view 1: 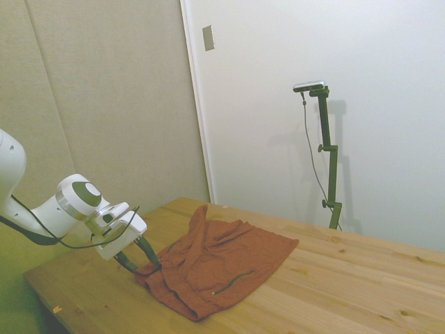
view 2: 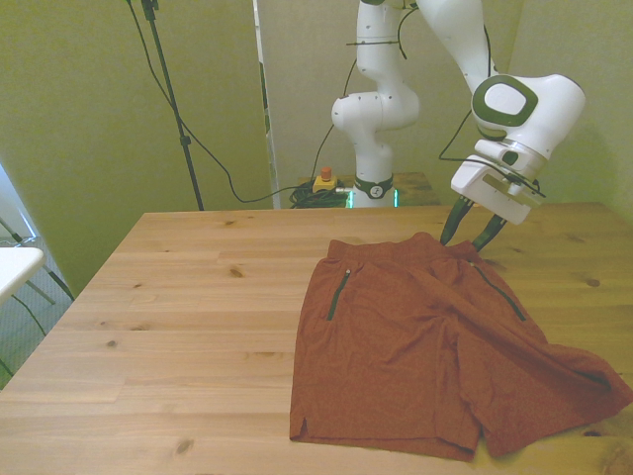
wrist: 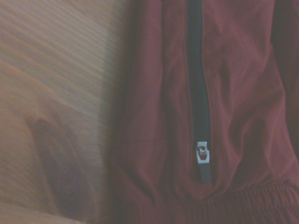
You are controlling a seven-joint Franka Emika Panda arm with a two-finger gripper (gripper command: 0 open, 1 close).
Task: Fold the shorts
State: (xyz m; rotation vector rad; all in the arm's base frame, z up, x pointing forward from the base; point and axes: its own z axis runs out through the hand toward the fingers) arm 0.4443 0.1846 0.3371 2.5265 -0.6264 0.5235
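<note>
The wooden table (view 2: 178, 297) fills the lower half of the front view. The shorts (view 2: 425, 346) lie spread across its lower right, waistband toward the top of the frame, one leg rumpled at the right edge. The white arm (view 2: 465, 40) descends from the top centre, wrist bent downward. The gripper (view 2: 472, 232) hangs tilted at the waistband's right end, its dark fingers (view 2: 452, 224) parted and grasping nothing. The wrist view shows a dark zipper (wrist: 198, 88) with a silver pull (wrist: 202, 154).

Parted gripper (view 2: 472, 234) at shorts (view 2: 425, 346) waistband
</note>
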